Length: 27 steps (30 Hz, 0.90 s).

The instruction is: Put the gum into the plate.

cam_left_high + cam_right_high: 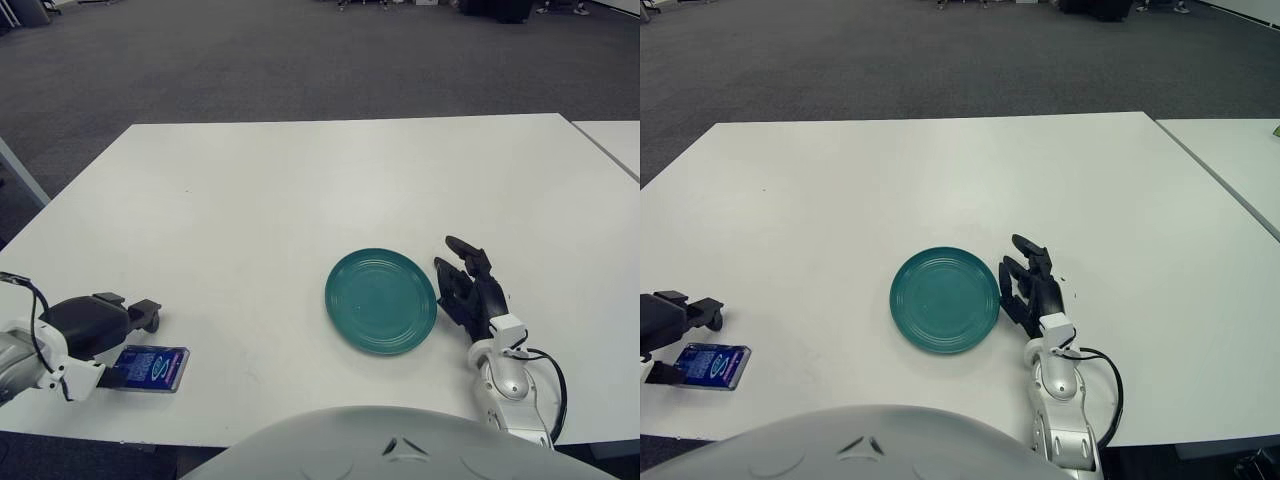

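Note:
The gum (150, 367) is a flat blue pack lying on the white table near its front left corner. My left hand (128, 320) hovers just behind and to the left of the pack, its dark fingers stretched out and holding nothing. The teal plate (380, 300) sits at the front centre of the table with nothing in it, well to the right of the gum. My right hand (468, 285) shows by the plate's right rim, fingers relaxed and holding nothing.
The white table (300, 190) stretches far back and to both sides. A second white table (615, 140) shows at the right edge, across a narrow gap. Grey carpet lies beyond.

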Available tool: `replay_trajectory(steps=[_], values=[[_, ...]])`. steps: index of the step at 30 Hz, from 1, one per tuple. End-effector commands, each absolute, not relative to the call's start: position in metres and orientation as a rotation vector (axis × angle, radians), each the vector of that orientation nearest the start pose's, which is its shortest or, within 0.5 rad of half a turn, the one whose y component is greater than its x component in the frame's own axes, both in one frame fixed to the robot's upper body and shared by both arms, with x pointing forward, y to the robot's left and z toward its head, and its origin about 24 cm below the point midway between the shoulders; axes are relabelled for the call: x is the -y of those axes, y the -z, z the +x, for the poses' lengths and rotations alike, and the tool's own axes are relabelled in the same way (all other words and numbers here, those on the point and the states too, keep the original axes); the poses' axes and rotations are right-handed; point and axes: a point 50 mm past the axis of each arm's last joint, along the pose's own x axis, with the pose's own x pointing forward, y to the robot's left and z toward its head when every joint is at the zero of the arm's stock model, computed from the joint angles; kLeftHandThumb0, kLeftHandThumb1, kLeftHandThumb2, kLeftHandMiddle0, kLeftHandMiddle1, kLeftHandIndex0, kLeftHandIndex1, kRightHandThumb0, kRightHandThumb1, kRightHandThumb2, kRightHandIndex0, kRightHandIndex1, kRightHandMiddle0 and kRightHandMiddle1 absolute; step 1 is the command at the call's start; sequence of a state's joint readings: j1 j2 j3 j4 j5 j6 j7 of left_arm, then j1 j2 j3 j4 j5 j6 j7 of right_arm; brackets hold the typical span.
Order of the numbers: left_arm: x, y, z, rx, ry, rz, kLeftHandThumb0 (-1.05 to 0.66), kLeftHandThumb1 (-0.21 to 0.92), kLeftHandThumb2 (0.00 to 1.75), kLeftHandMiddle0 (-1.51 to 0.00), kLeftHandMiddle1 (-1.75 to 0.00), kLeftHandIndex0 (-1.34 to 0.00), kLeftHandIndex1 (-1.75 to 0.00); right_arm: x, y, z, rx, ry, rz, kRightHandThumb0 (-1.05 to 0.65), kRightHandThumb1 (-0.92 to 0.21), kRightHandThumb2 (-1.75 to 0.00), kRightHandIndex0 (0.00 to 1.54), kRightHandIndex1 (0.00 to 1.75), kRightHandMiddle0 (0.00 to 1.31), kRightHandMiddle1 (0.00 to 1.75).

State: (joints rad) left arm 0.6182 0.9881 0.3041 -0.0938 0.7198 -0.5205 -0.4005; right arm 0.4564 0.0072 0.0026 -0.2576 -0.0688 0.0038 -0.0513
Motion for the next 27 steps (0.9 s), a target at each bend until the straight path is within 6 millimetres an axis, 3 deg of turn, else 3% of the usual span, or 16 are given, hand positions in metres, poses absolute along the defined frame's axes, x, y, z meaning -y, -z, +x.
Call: replay_trajectory(steps=[1,6,27], values=[[-0.321,-0.07,0.138,-0.326,0.727,1.668,-0.04,0.26,1.31,-0.74,-1.5,-0.47,-1.74,0.185,0.007,0.146,-0.312,0.203,-0.101,-0.7,-0.92,-0.63,0.3,0.3,0.0,0.71],[-0.32,-0.07,0.141,-0.265,0.684,1.673,-0.01,0.15,1.44,-0.8,-1.54,-0.52,-1.74,0.186,0.006,0.146,-0.309,0.206,-0.104,-0.71,-0.92,-0.63,0.29,0.29,0.0,0.71],[-0.305,-0.078,0.14,-0.053,0.531,1.617,0.0,0.0,1.64,-0.89,-1.61,-0.63,-1.75,0.189,0.006,0.146,-0.31,0.214,-0.114,-0.73,-0.92,-0.63,0.29,0.3,0.0,0.73]])
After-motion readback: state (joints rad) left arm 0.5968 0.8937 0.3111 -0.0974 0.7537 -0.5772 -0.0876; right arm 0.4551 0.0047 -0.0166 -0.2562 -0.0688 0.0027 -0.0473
